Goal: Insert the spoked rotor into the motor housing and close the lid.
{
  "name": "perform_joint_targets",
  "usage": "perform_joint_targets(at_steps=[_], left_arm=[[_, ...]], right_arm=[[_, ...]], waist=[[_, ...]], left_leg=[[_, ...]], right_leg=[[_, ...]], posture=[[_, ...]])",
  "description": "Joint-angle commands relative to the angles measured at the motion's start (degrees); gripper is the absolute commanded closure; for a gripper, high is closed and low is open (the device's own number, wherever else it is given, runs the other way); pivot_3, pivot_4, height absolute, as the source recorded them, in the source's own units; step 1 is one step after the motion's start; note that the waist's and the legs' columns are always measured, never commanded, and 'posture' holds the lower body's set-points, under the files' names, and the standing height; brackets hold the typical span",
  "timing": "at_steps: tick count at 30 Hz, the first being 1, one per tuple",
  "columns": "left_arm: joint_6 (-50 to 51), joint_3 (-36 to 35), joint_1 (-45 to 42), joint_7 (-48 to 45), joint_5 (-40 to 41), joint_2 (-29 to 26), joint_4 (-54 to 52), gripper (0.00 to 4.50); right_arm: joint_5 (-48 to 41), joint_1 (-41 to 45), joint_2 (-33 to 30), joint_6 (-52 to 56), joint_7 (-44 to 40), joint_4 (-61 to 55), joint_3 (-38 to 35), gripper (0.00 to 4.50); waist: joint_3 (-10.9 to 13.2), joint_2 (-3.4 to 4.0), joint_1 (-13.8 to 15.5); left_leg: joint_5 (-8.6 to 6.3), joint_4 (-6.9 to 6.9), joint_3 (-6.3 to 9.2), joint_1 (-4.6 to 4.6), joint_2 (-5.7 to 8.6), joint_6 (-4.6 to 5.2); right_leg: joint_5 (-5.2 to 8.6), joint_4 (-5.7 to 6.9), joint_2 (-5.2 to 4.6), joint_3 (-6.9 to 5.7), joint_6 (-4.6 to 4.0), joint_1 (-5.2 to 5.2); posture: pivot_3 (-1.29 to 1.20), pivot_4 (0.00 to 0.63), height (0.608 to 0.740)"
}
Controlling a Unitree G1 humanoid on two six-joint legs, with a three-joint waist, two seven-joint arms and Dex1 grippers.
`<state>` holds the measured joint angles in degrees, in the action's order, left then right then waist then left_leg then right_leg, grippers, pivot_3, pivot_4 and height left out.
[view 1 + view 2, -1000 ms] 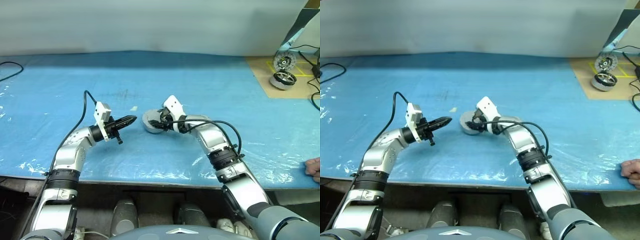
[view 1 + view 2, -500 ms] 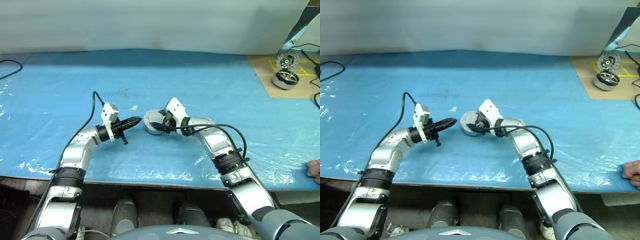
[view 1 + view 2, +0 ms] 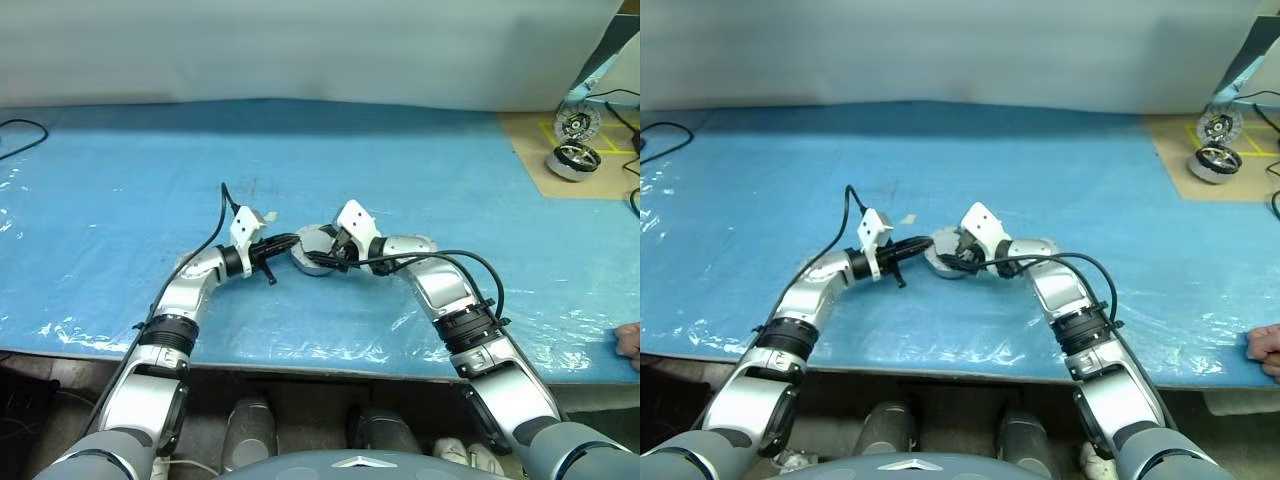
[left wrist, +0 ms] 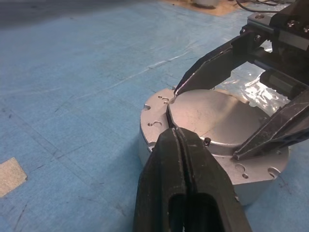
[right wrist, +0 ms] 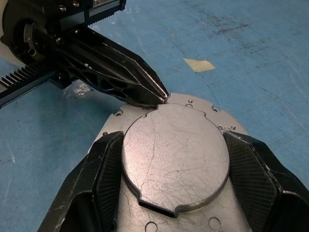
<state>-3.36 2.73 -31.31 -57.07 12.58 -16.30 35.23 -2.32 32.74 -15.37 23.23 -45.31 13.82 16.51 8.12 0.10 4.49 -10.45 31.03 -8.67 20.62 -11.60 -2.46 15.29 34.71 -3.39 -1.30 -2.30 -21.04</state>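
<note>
A robotics test bench. A wide table under crinkled blue plastic sheeting (image 3: 420, 160) fills it. Spare silver motor parts (image 3: 572, 160) sit far right on brown cardboard (image 3: 530, 150).

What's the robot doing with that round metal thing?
The robot is working on a squat round silver-grey metal motor housing on the blue table. Its smooth grey round lid lies flat on top. The right hand has its two fingers on either side of the lid. The left hand, shut to a point, has its tip at the lid's edge.

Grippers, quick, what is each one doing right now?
Left gripper: shut, empty, tip at the edge of the lid.
Right gripper: closed around the lid on the motor housing.
</note>
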Motion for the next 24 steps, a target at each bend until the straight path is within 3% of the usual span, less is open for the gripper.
perform_joint_targets(at_steps=[1, 4, 9, 20, 24], left_arm=[[0.57, 2.2, 0.89, -3.26, -0.76, 0.19, 0.16, 4.46], [0.59, 2.96, 1.33, -4.62, -1.46, -0.37, -0.05, 4.46], [0.26, 3.35, 1.22, -5.51, -2.03, -0.56, 0.22, 4.46], [0.56, 3.5, 1.64, -6.37, -1.82, -1.24, -1.74, 4.46], [1.19, 3.44, 2.27, -6.41, -1.62, -1.36, -2.73, 4.46]], right_arm=[[1.37, -3.73, -1.16, 3.8, -0.39, 2.67, 2.19, 1.56], [1.19, -3.94, -1.17, 3.51, -0.24, 2.26, 1.94, 1.56], [1.8, -4.29, -0.74, -0.15, 1.48, 1.7, 1.5, 0.02], [-2.5, -2.35, 0.37, -3.47, 0.97, -1.18, -3.29, 0.02], [-6.01, -1.61, -0.14, -0.2, -1.33, -5.42, -4.74, 0.02]], waist=[[0.0, 0.0, 0.06], [0.0, 0.0, 0.11], [0.0, 0.0, 0.31], [0.04, 0.01, 0.44], [0.12, 0.02, 0.54]], left_leg=[[0.0, 0.0, 0.0, 0.0, 0.0, 0.0], [0.0, -0.02, -0.01, 0.01, 0.0, 0.0], [0.0, -0.04, -0.01, -0.03, 0.01, 0.0], [0.0, -0.03, -0.02, 0.11, 0.0, 0.01], [0.0, -0.03, -0.03, 0.36, 0.01, 0.01]], right_leg=[[0.0, 0.0, 0.0, 0.0, 0.0, 0.0], [0.01, -0.01, 0.0, 0.0, 0.0, -0.02], [0.02, -0.01, -0.02, 0.0, -0.01, 0.01], [0.13, -0.03, -0.05, 0.06, -0.17, -0.18], [0.02, -0.02, -0.03, 0.02, 0.02, -0.36]], posture=[[0.0, 0.15, 0.74], [0.0, 0.15, 0.74], [0.0, 0.15, 0.74], [0.0, 0.15, 0.74], [0.0, 0.15, 0.74]])
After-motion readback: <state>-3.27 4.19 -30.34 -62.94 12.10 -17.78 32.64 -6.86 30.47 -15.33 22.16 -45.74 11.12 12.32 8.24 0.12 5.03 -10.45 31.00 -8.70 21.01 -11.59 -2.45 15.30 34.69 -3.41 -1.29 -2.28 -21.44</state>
